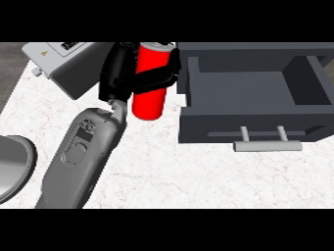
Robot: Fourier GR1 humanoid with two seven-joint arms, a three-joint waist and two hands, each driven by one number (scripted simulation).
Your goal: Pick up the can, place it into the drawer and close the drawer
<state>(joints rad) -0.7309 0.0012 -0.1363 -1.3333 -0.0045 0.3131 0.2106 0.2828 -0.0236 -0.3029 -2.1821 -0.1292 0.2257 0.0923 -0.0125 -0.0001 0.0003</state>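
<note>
Red can (149, 93) clenched in left hand (130, 71), beside open grey drawer (260, 117), nothing visible inside.

Steep head-height view onto counter (198, 171)

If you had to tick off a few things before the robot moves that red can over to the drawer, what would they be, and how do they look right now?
1. Hand curled round the can: ok.
2. Can lifted off the counter: cannot tell.
3. Drawer pulled open: ok.
4. Drawer's inside free for the can: ok, nothing shows in it.
5. Path from can to drawer: ok, they are side by side with only the drawer's wall between.
6. Handle reachable for closing: ok, it sticks out at the front.
</note>
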